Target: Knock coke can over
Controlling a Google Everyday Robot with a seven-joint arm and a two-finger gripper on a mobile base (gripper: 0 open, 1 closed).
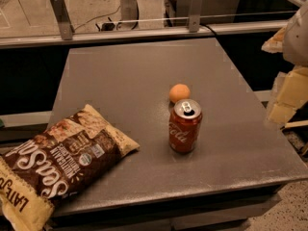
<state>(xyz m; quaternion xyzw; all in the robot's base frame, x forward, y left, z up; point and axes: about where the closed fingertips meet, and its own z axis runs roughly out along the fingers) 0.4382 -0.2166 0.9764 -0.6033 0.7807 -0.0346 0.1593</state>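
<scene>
Coke can (185,125) stands upright, untouched; gripper (290,93) at right edge, whether open I cannot tell.

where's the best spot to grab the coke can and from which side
Grip the coke can around its mid-body, across the round sides: it stands upright, tab end up. Come from the right, where the gripper hangs just beyond the table; the orange sits close behind the can, crowding the far side.
</scene>
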